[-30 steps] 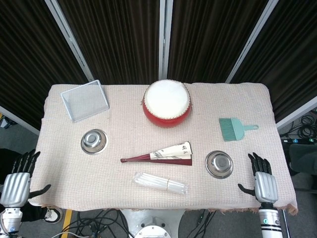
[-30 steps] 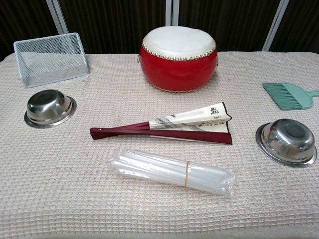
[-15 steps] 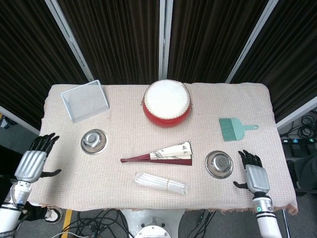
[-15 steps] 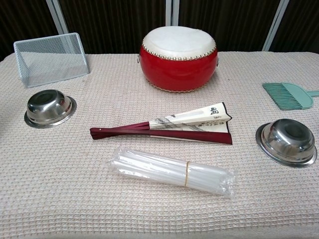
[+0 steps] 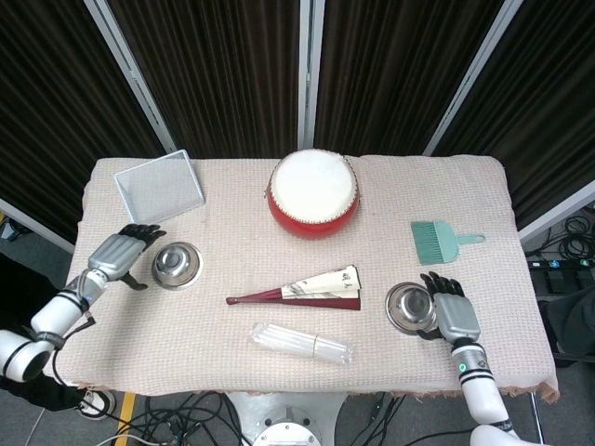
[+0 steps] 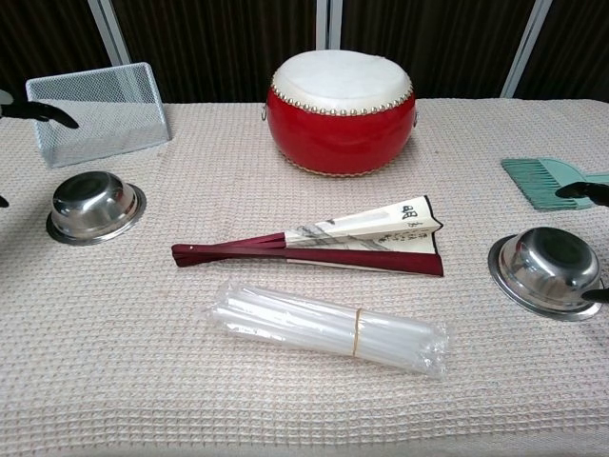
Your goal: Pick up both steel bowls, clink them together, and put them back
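Two open hands beside two steel bowls [image 5: 177,264] [image 5: 411,307].

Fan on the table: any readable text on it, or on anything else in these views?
Folding fan: dark brush characters near its right end, too small and blurred to read.
Red drum, left steel bowl, right steel bowl, mesh basket, green brush, packet of clear tubes: no text, label or number visible.
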